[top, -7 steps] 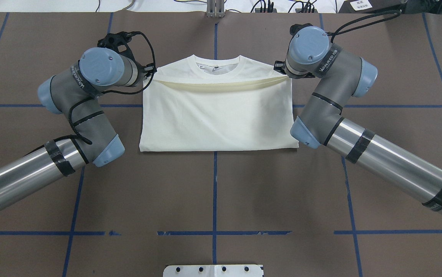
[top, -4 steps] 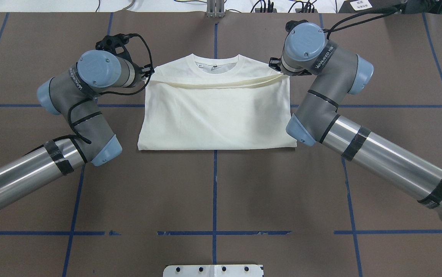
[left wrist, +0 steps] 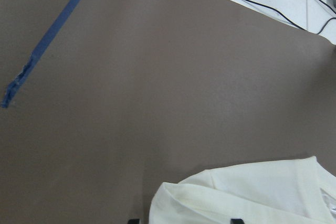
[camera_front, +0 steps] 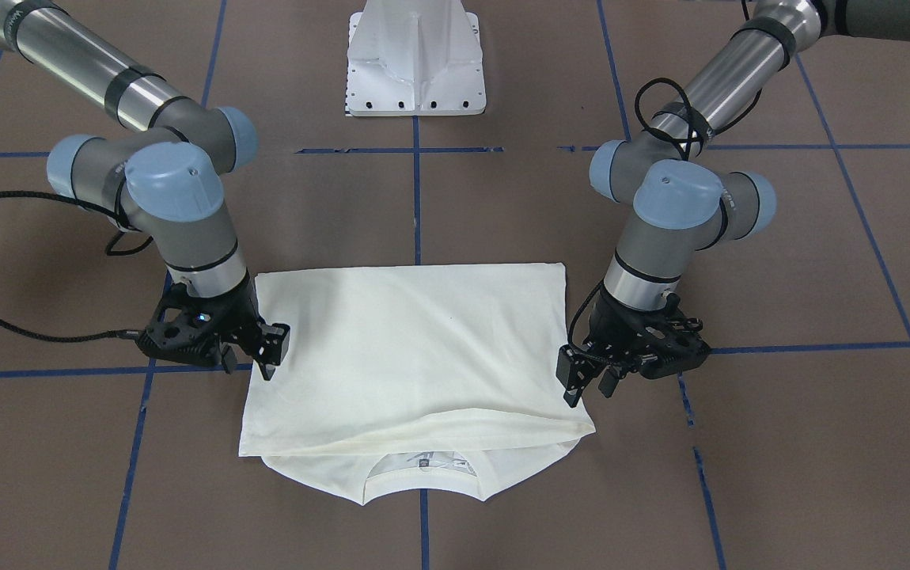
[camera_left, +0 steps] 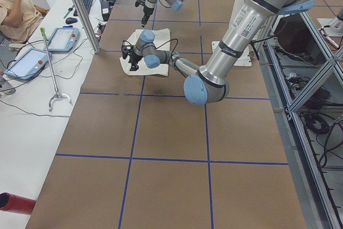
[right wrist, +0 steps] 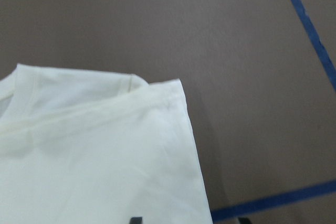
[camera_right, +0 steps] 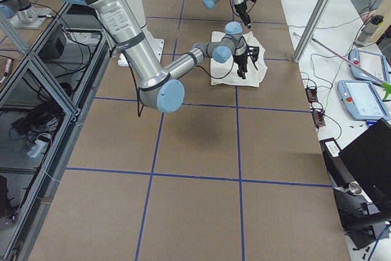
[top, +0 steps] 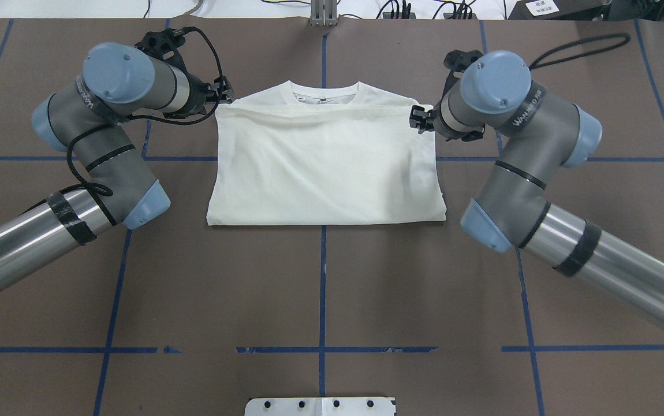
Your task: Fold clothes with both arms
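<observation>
Cream-white shirt (top: 323, 167), folded plain side up, has the black two-finger left gripper (camera_front: 588, 382) and right gripper (camera_front: 251, 362) at its two sides near the collar end, both with jaws parted and holding nothing. It lies flat on the brown table (top: 320, 289) gridded with blue tape.

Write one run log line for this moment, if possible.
shirt: folded, lying flat | left gripper: jaws open | right gripper: jaws open

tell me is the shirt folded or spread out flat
Folded. The shirt lies as a compact rectangle, its lower half doubled up over the chest, the hem just short of the collar. No sleeves stick out.
</observation>
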